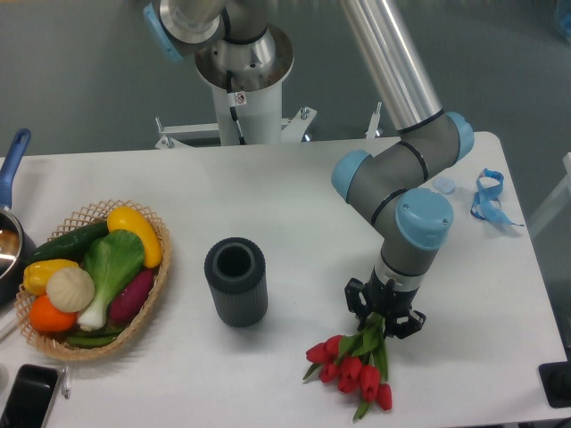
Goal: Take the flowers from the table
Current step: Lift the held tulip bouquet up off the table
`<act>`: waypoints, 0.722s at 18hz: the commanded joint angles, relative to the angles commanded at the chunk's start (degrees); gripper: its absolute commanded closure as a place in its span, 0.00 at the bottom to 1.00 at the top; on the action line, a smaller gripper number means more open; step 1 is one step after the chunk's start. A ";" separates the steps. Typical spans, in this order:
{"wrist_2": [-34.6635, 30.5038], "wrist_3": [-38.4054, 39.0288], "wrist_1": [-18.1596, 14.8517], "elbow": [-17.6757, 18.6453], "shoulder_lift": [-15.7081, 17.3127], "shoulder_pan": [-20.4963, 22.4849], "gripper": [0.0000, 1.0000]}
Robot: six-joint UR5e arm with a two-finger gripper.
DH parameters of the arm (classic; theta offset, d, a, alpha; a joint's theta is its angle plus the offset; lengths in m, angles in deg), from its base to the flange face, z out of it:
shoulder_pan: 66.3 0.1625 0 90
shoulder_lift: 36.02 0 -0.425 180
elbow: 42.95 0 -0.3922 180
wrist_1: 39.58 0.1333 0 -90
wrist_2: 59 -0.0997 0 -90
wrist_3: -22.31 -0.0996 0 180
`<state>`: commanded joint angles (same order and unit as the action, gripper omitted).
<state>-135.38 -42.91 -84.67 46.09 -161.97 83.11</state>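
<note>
Near the right front of the worktop [294, 196], your tool [384, 319] has its jaws drawn in around the stems of the flowers [355, 369], with the lifting still to be completed; whether the grasp is finished and whether the heads are clear yet cannot be told.

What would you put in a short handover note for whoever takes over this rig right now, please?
Gripper: lowered onto the stems of the flowers, jaws drawn in around them; whether it has finished closing on the bunch cannot be told.
Flowers: near the front right of the table, red heads pointing toward the front edge. Whether they are off the surface yet cannot be told.
Done: approach.
Left: make sure of the grasp, lift the bunch clear and confirm that the grip holds. The dark cylindrical vase stands just to the left, so rise straight.
</note>
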 joint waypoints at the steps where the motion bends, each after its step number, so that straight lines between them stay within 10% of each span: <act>1: 0.00 -0.09 0.00 -0.09 0.00 -0.09 0.66; 13: 0.79 2.54 0.09 -2.72 3.69 0.26 0.65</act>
<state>-134.59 -40.37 -84.58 43.37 -158.28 83.38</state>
